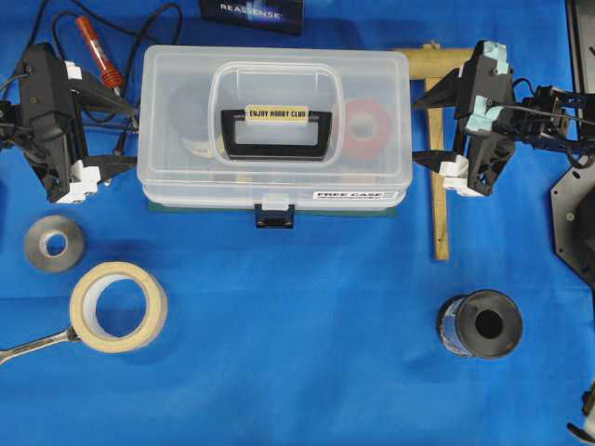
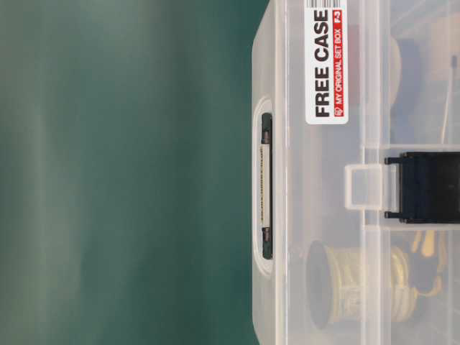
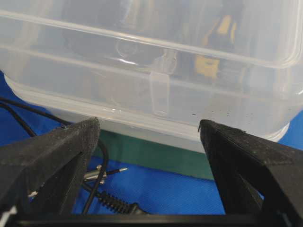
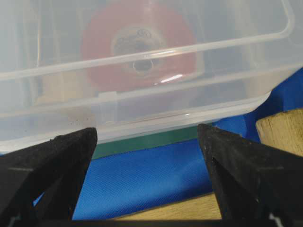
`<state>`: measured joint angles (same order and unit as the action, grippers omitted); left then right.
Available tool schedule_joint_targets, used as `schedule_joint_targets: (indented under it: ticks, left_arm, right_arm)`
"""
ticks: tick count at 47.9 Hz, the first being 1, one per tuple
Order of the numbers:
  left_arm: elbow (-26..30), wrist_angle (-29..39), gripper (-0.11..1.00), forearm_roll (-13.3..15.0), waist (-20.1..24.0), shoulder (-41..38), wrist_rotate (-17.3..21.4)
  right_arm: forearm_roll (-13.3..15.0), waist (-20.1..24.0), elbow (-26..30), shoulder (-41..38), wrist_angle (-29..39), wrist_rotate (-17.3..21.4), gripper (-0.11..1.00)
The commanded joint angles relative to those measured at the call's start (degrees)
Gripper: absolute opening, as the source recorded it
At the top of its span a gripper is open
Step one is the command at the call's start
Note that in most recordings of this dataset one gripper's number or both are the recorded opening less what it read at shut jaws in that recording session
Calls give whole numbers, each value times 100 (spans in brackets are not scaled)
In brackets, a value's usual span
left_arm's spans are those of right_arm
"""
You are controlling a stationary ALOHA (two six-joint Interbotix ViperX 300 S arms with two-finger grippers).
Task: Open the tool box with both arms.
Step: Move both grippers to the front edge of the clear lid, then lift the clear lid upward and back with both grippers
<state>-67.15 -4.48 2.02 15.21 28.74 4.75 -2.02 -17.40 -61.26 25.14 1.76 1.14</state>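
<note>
Nearest the front edge of the blue bench (image 1: 307,325) lie a roll of masking tape (image 1: 119,306), a grey tape roll (image 1: 54,243) and a dark wire spool (image 1: 480,324). Behind them, at mid-bench, sits the tool box (image 1: 186,111), lid down, its dark front latch (image 1: 275,216) apparently still fastened below the "FREE CASE" sticker (image 1: 357,195). The left gripper (image 1: 128,141) faces its left end and the right gripper (image 1: 420,131) its right end, each spread wide, holding nothing, tips just short of the walls. A wooden square (image 1: 439,167) lies under the right one. The box looks stiff but thin-walled and smooth, likely slippery, weighted somewhat by rolls inside. Good holds seem to be the latch tab and the lid's rim, one gripper steadying the base. Farthest back lies a soldering iron (image 1: 98,48).
</note>
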Motion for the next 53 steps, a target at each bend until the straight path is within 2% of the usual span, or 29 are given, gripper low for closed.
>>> schedule_joint_targets:
  ticks: [1, 23, 33, 53]
  left_arm:
    - [255, -167, 91, 18, -26, 185, -35]
    - [246, -176, 90, 18, -26, 861, -18]
    - [272, -176, 90, 18, 114, 896, -18]
    - [343, -290, 90, 18, 290, 905, -9]
  right_arm:
    - [-26, 26, 404, 88, -62, 35, 86]
    - [62, 26, 554, 721, 246, 0, 85]
    - [149, 18, 563, 976, 237, -9, 85]
    - [149, -88, 642, 1002, 220, 0, 85]
